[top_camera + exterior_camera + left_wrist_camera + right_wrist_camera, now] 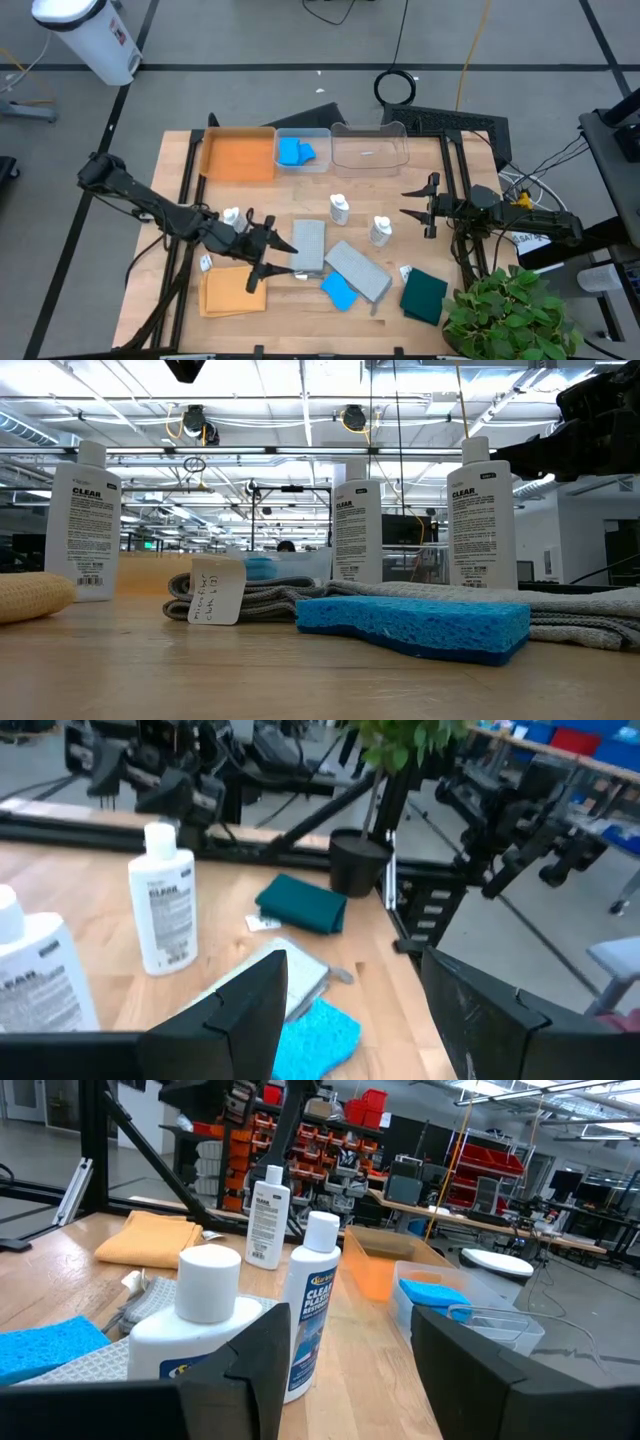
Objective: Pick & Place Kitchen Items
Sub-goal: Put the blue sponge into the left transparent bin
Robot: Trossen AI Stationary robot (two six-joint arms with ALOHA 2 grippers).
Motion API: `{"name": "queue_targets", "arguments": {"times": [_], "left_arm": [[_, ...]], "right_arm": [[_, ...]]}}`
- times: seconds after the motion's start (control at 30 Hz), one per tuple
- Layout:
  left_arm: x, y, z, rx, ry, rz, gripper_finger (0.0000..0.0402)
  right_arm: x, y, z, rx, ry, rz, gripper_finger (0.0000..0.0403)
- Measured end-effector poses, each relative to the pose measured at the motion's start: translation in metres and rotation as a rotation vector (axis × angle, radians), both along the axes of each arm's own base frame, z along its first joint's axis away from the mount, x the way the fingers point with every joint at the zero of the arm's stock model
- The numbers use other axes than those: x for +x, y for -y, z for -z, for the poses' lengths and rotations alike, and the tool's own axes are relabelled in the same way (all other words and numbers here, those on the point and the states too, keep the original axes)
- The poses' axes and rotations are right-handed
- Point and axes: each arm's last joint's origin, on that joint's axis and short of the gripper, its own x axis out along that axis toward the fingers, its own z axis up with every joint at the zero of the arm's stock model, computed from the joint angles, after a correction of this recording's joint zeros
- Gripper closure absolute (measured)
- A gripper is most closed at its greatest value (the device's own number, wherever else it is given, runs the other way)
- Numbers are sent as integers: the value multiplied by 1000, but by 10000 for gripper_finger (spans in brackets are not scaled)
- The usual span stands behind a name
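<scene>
Three white capped bottles [231, 216], [339, 208], [380, 231] stand upright on the wooden table. Two grey cloths [308, 246], [357, 270] lie flat mid-table, with a blue sponge [339, 291] beside the nearer one. An orange cloth [232, 290] lies near left and a dark green cloth [424, 296] near right. More blue sponges [295, 151] lie in a clear bin. My left gripper [272, 260] is open and empty, between the orange cloth and the grey cloth. My right gripper [406, 203] is open and empty, just right of the bottle [210, 1320].
An orange tray [238, 155] and two clear bins [318, 135], [370, 147] stand along the far edge. A potted plant [505, 315] stands at the near right corner. Cloth tags stick out from the cloths. Bare wood shows between the bins and the bottles.
</scene>
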Motion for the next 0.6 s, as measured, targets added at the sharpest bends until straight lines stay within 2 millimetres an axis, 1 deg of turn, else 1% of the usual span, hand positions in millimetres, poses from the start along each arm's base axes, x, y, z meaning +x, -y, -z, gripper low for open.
{"name": "queue_targets", "arguments": {"times": [0.17, 0.33, 0.47, 0.6], "left_arm": [[7, 5, 8, -11, -7, -30, 165], [13, 8, 10, -30, 22, -34, 165], [23, 12, 21, -65, 10, -43, 165], [33, 17, 34, -55, 11, -42, 165]], "right_arm": [[0, 0, 0, 0, 0, 0, 222], [0, 0, 0, 0, 0, 0, 222], [0, 0, 0, 0, 0, 0, 222], [0, 0, 0, 0, -1, 0, 222]]}}
